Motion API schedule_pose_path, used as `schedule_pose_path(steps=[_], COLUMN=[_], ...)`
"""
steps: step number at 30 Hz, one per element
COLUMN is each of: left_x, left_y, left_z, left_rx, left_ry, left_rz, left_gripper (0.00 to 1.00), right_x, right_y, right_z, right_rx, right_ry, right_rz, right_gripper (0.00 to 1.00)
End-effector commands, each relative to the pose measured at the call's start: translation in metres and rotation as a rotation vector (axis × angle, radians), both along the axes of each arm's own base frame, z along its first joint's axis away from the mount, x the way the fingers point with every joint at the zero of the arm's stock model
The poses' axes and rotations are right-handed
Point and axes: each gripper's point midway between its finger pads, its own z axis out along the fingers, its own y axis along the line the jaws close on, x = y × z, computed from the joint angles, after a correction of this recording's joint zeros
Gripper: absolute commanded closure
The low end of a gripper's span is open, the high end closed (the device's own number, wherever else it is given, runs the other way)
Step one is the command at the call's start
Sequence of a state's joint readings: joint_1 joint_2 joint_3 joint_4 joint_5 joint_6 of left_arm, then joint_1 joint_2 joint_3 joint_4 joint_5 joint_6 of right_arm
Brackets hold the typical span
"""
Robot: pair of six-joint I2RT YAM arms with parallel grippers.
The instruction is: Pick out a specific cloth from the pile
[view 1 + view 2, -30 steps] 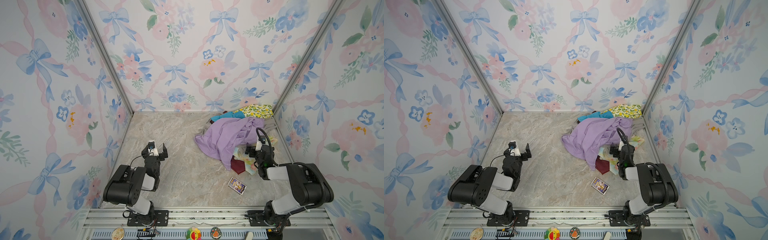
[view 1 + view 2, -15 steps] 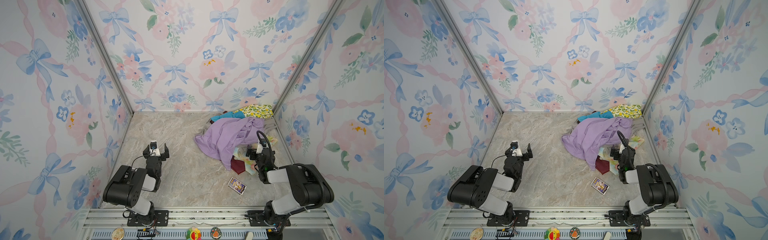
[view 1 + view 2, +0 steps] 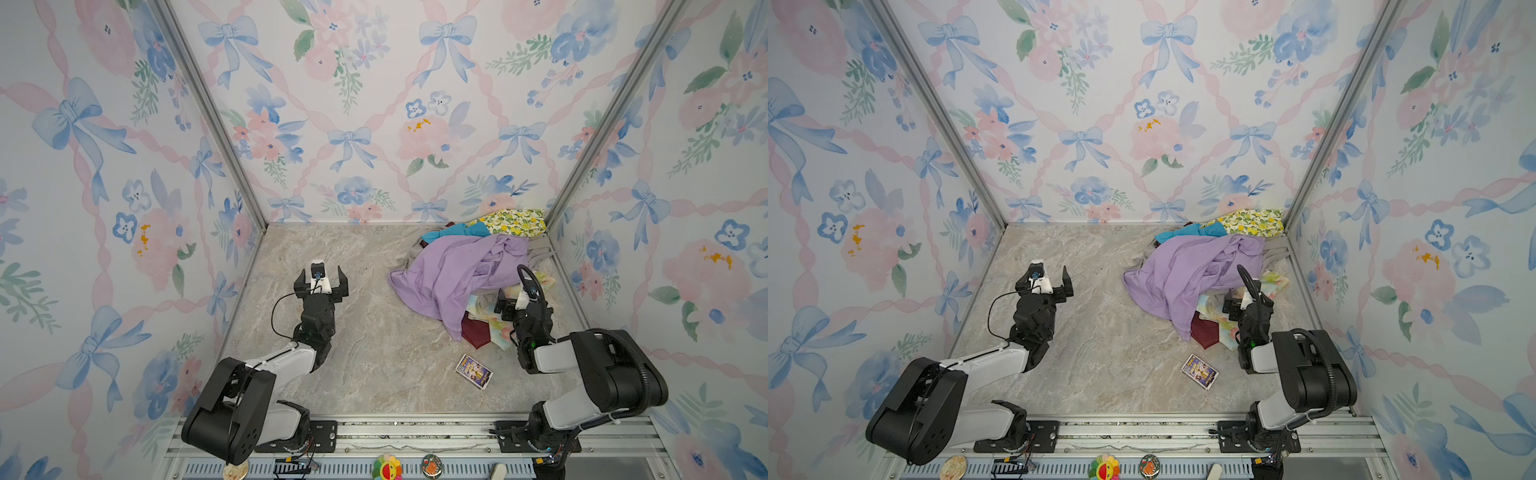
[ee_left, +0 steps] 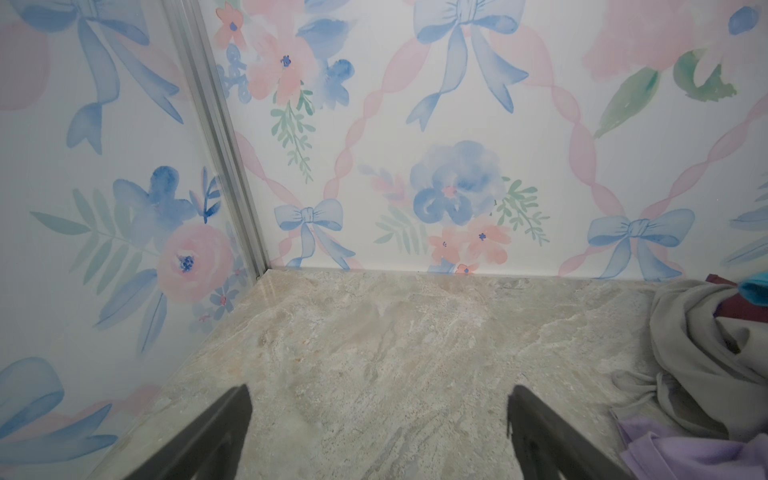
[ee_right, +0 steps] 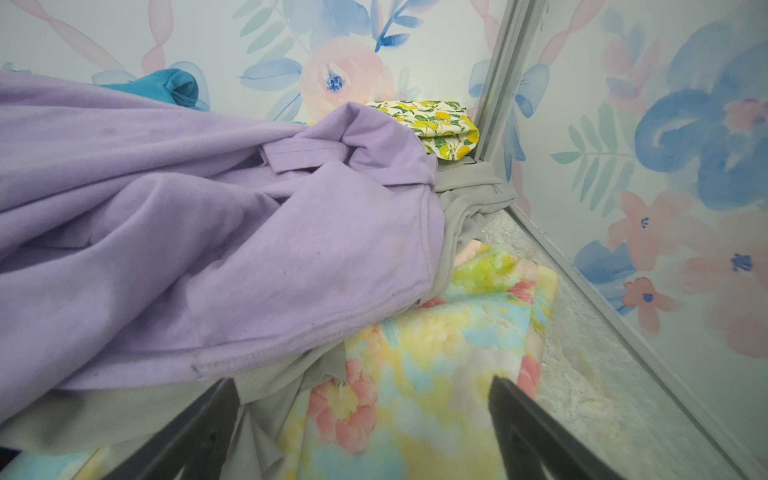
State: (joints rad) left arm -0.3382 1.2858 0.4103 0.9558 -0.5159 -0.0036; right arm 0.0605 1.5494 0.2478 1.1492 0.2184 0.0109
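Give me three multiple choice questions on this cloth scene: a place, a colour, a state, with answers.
1. Where does the maroon cloth show?
A. at the pile's near edge, beneath the lavender cloth
B. against the left wall
C. on the front rail
2. What colour is the big cloth draped over the pile?
A. black
B. lavender
C. orange
3. How does the left gripper stand?
A. shut on cloth
B. shut, empty
C. open, empty
1 A: its corner pokes out under the lavender cloth. 2 B: both top views show it lavender. 3 C: its jaws stand apart over bare table.
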Motion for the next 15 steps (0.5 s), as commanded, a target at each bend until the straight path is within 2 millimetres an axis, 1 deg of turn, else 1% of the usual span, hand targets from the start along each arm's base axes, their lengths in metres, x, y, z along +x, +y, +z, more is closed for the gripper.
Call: schedule_pose_path(steps=[1, 3, 8, 10, 13, 15], left_x=[0.003, 0.007, 0.015, 0.017, 0.018, 0.017], left_y=[-0.005, -0.014, -0.047, -0.053, -0.06, -0.062], left_z=[-0.003, 0.0, 0.006, 0.008, 0.012, 0.015], left_rx=[-0.012, -0.039, -0.102, -0.128, -0.163, -0.188], left_ry=[0.077, 0.093, 0.138, 0.154, 0.164, 0.167], left_rz=[-0.007, -0.049, -0.219, -0.249, -0.277, -0.285], left_gripper=[0.02, 0.02, 0.02, 0.02, 0.02, 0.02], right_x=[-0.004, -0.007, -0.012, -0.016, -0.022, -0.026], right_y=[-0.002, -0.002, 0.001, 0.001, 0.002, 0.0], right_z=[0.008, 0.01, 0.017, 0.022, 0.036, 0.046], right_rx=[0.005, -0.003, -0.031, -0.04, -0.059, -0.047], right_ry=[-0.056, -0.073, -0.107, -0.118, -0.133, -0.107], right_rz=[-0.027, -0.035, -0.047, -0.059, -0.076, -0.096], right_gripper=[0.03, 0.03, 0.03, 0.03, 0.03, 0.03])
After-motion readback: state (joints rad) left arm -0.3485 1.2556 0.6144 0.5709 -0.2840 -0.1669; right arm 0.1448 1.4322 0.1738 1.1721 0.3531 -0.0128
